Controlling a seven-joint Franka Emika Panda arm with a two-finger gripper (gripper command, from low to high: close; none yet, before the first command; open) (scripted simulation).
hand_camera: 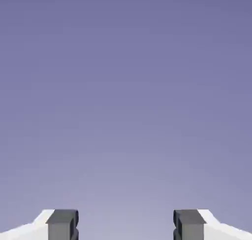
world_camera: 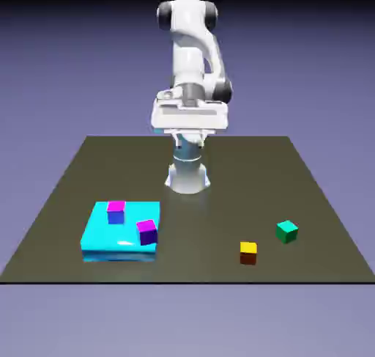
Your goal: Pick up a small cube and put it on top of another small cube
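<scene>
From where I sit, the white 2-finger hand point(world_camera: 190, 138) hangs up near the base of the white jointed robot arm point(world_camera: 188, 51), over the far part of the table. In the hand view its 2 grey fingertips point(hand_camera: 63, 224) stand wide apart with only blue-violet backdrop point(hand_camera: 126, 101) between them, so I have hold of nothing.

Outward from there, the dark, flat, square-cornered table point(world_camera: 212, 223) runs toward the camera. My small teal-green cube with the lighter turquoise top point(world_camera: 286, 232) sits on it toward the exterior view's right, well apart from the hand and turned at an angle. Near it, a little to the exterior view's left and closer to the camera, is 1 small orange cube with a yellow top point(world_camera: 248, 253); the 2 do not touch.

Toward the exterior view's left lies 1 broad, low, glossy cyan block point(world_camera: 121, 234). I see 2 small purple cubes with magenta tops against it: 1 toward its far edge point(world_camera: 116, 212), and 1 by its near corner on the exterior view's right point(world_camera: 147, 232), turned at an angle. They stand apart from each other.

The hand's white body hides part of the arm behind it, and its fingers are small and hard to separate in the exterior view. The hand view cuts off the fingers at its bottom edge and shows me none of the cubes.
</scene>
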